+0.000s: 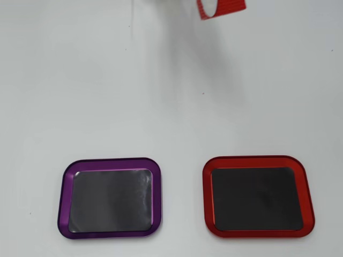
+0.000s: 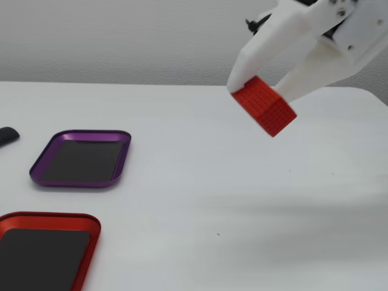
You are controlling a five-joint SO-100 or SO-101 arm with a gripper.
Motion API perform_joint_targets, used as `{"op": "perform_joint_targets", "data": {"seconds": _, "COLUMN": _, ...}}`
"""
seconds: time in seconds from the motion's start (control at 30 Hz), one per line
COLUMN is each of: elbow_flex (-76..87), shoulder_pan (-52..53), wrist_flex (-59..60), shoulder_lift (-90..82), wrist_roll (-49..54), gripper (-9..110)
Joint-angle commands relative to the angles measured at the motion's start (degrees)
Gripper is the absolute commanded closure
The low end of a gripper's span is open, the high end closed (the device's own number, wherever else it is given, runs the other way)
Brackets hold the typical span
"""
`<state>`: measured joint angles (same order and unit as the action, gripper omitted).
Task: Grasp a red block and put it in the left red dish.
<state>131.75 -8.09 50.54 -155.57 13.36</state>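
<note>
The red block (image 2: pixel 264 107) hangs tilted well above the table in the fixed view, with my white gripper (image 2: pixel 262 91) shut on it, one finger on each side. In the overhead view the red block (image 1: pixel 225 7) shows only at the top edge, and the arm is almost wholly out of that frame. The red dish (image 2: pixel 60 217) lies at the lower left of the fixed view, partly cut off by the frame. In the overhead view the red dish (image 1: pixel 257 160) sits at the lower right, its black inside bare. The block is far from it.
A purple-rimmed tray (image 1: pixel 62 198) of the same shape lies left of the red dish in the overhead view; in the fixed view the purple tray (image 2: pixel 79 133) is behind it. A small dark object (image 2: pixel 6 135) sits at the fixed view's left edge.
</note>
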Motion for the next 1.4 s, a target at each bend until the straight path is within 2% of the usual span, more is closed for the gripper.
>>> {"op": "perform_joint_targets", "data": {"seconds": 0.0, "elbow_flex": 5.19, "shoulder_pan": -1.23, "wrist_flex": -7.38, "shoulder_lift": -9.93, "wrist_roll": -0.35, "gripper": 102}}
{"op": "perform_joint_targets", "data": {"seconds": 0.23, "elbow_flex": 22.06, "shoulder_pan": -0.88, "wrist_flex": -35.51, "shoulder_lift": -11.16, "wrist_roll": -0.35, "gripper": 102}}
{"op": "perform_joint_targets", "data": {"seconds": 0.33, "elbow_flex": 23.29, "shoulder_pan": -1.05, "wrist_flex": -43.59, "shoulder_lift": -3.43, "wrist_roll": -0.35, "gripper": 102}}
{"op": "perform_joint_targets", "data": {"seconds": 0.47, "elbow_flex": 16.08, "shoulder_pan": -1.14, "wrist_flex": -50.45, "shoulder_lift": 13.71, "wrist_roll": -0.53, "gripper": 102}}
{"op": "perform_joint_targets", "data": {"seconds": 0.7, "elbow_flex": -6.06, "shoulder_pan": -1.23, "wrist_flex": -52.12, "shoulder_lift": 45.53, "wrist_roll": -1.23, "gripper": 102}}
{"op": "perform_joint_targets", "data": {"seconds": 0.87, "elbow_flex": -20.04, "shoulder_pan": -1.32, "wrist_flex": -51.94, "shoulder_lift": 61.79, "wrist_roll": -1.23, "gripper": 102}}
{"op": "perform_joint_targets", "data": {"seconds": 1.37, "elbow_flex": -39.64, "shoulder_pan": -1.23, "wrist_flex": -51.94, "shoulder_lift": 85.69, "wrist_roll": -0.35, "gripper": 102}}
